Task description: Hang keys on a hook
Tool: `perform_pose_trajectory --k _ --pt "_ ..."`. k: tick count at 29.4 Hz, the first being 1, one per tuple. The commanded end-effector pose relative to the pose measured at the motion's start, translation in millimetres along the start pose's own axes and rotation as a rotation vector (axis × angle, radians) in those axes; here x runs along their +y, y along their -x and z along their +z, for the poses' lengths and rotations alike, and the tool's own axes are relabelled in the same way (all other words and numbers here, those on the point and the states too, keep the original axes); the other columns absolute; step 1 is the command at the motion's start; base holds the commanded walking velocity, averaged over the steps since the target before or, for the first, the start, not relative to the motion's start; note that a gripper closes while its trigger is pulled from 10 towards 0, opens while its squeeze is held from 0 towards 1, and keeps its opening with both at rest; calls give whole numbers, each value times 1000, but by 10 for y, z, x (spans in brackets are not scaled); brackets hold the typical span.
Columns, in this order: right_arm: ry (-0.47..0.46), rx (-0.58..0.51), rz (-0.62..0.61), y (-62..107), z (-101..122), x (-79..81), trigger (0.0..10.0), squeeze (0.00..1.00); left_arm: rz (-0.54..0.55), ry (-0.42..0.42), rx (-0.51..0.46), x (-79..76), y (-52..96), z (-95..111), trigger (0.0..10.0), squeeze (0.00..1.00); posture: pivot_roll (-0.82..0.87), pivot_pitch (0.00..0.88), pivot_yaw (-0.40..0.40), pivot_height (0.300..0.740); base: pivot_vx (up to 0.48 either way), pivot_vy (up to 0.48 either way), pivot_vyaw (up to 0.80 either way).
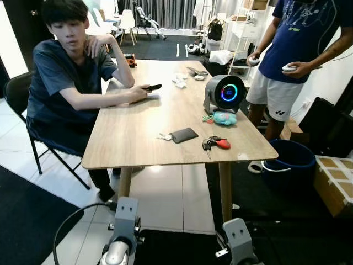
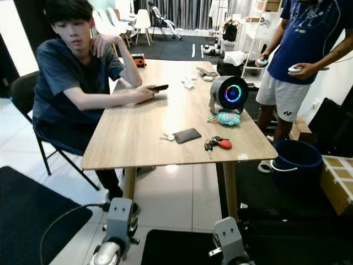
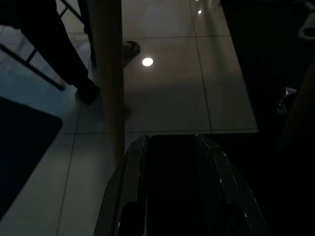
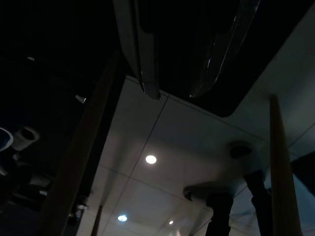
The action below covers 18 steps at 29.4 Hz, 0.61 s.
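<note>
Left tool [image 3: 174, 189] low by table leg [image 3: 109, 73], keys [image 1: 214, 143] beside phone [image 1: 183, 134]

A seated person [image 1: 66, 77] leans on the wooden table [image 1: 138, 132] beside a round speaker [image 1: 225, 93].

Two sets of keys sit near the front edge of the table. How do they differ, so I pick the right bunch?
The keys with the red tag are a bigger bunch, with a dark car-style key pointing to the table edge; the small pale keys are a lighter, smaller set. The red-tagged keys lie on the robot's right of the black wallet; the pale keys lie against its left end. Both lie flat on the wooden table, untouched.
</note>
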State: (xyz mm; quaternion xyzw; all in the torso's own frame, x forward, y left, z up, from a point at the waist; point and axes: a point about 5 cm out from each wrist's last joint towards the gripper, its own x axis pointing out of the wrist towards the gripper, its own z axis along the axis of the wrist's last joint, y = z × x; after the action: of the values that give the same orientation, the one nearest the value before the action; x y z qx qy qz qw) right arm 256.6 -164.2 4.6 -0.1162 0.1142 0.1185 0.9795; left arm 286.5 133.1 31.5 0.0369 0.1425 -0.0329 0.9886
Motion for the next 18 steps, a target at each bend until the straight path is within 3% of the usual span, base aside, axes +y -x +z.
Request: perform_pose_trajectory --k 1,18 --pt "3 22 -7 11 -34 -31 10000 0 6 -19 9 31 9 -33 10000 0 2 97 -8 740 0 -428 0" --pt "2 20 -8 -1 -27 -33 10000 0 13 -16 6 37 -4 -21 10000 0 2 96 -7 740 0 -420 0"
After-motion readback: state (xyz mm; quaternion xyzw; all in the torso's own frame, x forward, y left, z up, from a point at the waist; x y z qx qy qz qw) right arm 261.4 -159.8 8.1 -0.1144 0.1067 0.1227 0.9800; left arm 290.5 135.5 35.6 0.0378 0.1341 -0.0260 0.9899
